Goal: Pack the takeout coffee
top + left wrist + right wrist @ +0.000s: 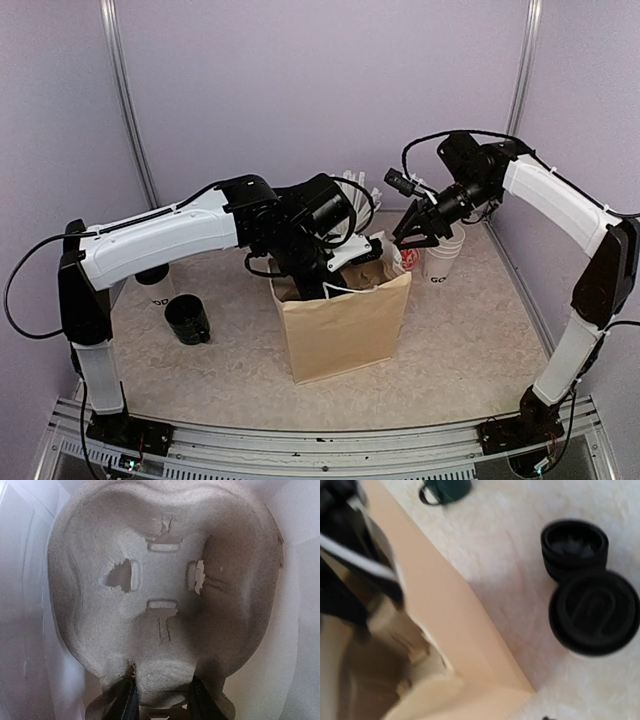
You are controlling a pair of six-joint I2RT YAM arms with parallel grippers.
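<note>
A brown paper bag (345,325) stands open in the middle of the table. My left gripper (330,262) reaches down into it and is shut on the middle bridge of a grey pulp cup carrier (160,580), whose top side fills the left wrist view. A white paper cup with black lettering (441,266) stands just right of the bag. A flat black lid (594,612) shows from above in the right wrist view. My right gripper (414,238) hovers over the bag's back right corner, beside that cup, with its fingers spread and nothing in them.
A dark green mug (187,320) stands left of the bag and also shows in the right wrist view (445,489). A second white lettered cup (157,291) stands behind my left arm. White straws (356,186) rise behind the bag. A round black stack (575,542) sits beside the lid.
</note>
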